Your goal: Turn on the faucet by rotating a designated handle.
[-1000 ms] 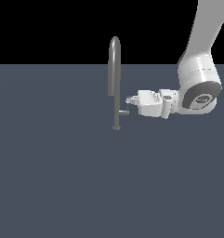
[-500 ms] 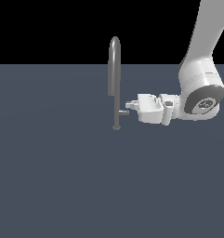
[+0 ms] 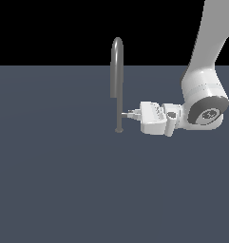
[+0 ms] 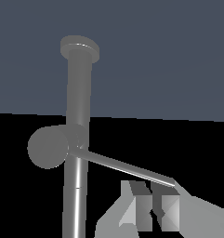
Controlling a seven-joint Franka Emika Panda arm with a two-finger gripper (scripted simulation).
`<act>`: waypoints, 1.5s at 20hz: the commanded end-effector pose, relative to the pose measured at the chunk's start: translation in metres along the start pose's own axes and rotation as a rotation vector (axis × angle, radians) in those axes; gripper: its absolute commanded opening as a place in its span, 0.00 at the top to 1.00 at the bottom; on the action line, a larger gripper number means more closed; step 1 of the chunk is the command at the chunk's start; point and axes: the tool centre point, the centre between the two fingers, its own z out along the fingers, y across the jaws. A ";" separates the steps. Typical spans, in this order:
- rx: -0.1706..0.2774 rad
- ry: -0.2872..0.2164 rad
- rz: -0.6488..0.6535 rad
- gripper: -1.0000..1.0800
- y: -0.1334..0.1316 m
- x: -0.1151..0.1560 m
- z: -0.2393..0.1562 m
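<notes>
Wrist view: the claw [image 4: 150, 211], fingers nearly pressed together (gripping nothing), sits just under the handle [image 4: 125, 167] tip of the faucet [image 3: 117, 85]; thin, rigid, slippery-looking rod, best pushed near its end.

Distant side view; wrist close-up of faucet [image 4: 78, 116]

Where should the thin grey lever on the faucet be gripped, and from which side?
Probably near the free tip of the thin grey lever: farthest from the tall grey gooseneck faucet, so most leverage. Approach from the exterior view's right, where the end effector is.

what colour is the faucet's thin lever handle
Plain grey, like the tall gooseneck faucet; the slender rod handle shows best in the wrist view.
</notes>
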 end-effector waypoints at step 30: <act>-0.002 -0.002 0.012 1.00 -0.025 0.071 0.000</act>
